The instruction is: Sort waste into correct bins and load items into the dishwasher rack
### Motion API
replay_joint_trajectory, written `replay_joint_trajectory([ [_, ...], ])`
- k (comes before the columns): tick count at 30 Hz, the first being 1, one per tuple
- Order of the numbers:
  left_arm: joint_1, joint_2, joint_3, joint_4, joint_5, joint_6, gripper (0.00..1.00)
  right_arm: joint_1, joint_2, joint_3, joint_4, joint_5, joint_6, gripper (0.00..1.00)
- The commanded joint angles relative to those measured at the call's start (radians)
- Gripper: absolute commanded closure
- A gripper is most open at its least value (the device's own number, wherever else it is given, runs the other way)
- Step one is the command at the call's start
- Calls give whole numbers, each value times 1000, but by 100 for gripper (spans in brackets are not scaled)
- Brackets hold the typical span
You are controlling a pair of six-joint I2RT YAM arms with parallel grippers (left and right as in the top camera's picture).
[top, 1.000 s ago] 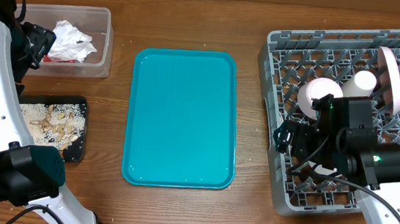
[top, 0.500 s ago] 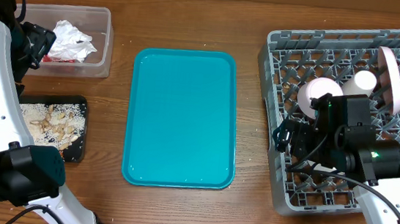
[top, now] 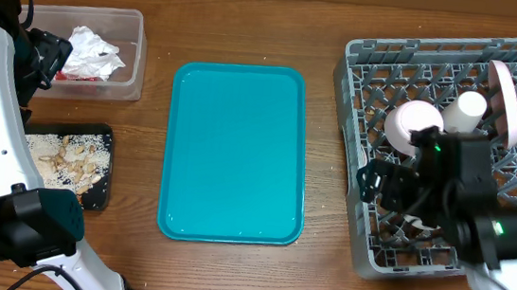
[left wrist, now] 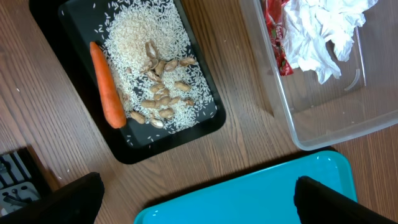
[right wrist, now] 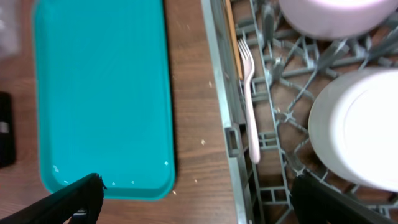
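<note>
The teal tray (top: 236, 152) is lying in the middle of the table (top: 251, 21), and nothing is sitting on it.

At 10 o'clock the clear tub (top: 137, 52) is holding the crumpled napkins (left wrist: 320, 34) and the red wrapper (left wrist: 273, 31). At 8 o'clock the black tray (top: 97, 196) is holding the carrot (left wrist: 107, 85), the rice (left wrist: 146, 37) and the food scraps (left wrist: 163, 99).

At 3 o'clock the rack (top: 360, 79) is holding a bowl (top: 413, 122), the cup (top: 468, 108) and the plate (top: 502, 102), which is standing on its edge. The fork (right wrist: 249, 99) and the wooden stick (right wrist: 233, 37) are lying side by side along the rack's 9 o'clock wall.

The left gripper (left wrist: 199, 202) is hanging over the gap between the black tray and the clear tub. Its jaws are spread wide and holding nothing. The right gripper (right wrist: 199, 208) is hanging over the rack's 9 o'clock wall, also spread wide and holding nothing.

It looks like the sorting is nearly finished. To end well, the right gripper should be going straight up first, so its fingers are not bumping the fork or the bowl. Then both arms should be moving away slowly, with jaws apart, so nothing is tipping over.
</note>
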Motion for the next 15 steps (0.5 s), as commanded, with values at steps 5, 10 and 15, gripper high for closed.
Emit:
replay_joint_trajectory([
  [5, -3, -5, 2, 0, -13, -21, 0, 4, -263, -3, 2, -4, 4, 0],
  [10, -3, -5, 2, 0, -13, -20, 0, 4, -352, -3, -2, -4, 4, 0],
  [15, -3, -5, 2, 0, -13, -20, 0, -8, -427, -3, -2, -4, 4, 0],
])
